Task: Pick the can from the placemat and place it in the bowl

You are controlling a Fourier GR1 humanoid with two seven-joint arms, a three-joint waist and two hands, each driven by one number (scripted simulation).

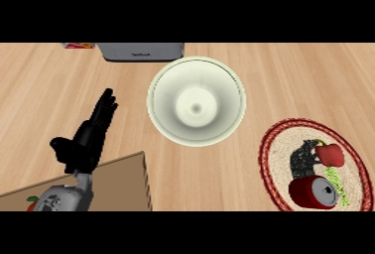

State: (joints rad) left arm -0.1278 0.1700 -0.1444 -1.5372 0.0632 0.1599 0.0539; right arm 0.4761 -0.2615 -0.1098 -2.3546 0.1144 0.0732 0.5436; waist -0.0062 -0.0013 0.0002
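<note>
Pale wooden counter fills the frame. At lower right the red can stands upright on the round red-rimmed placemat, its top facing the viewer. Up and left of it, at centre, sits the cream bowl. Only the left hand shows, at left, fingers straight and together, resting well apart from the can, beyond the bowl. The right hand is out of view, and the can stands upright.

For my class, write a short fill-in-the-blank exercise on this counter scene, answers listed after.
1. The red can stands on the round ____.
2. The cream bowl holds ____.
3. The only hand in view is the robot's ____ hand, fingers straight.
4. The placemat lies to the ____ of the bowl.

Missing words: placemat; nothing; left; right
</note>
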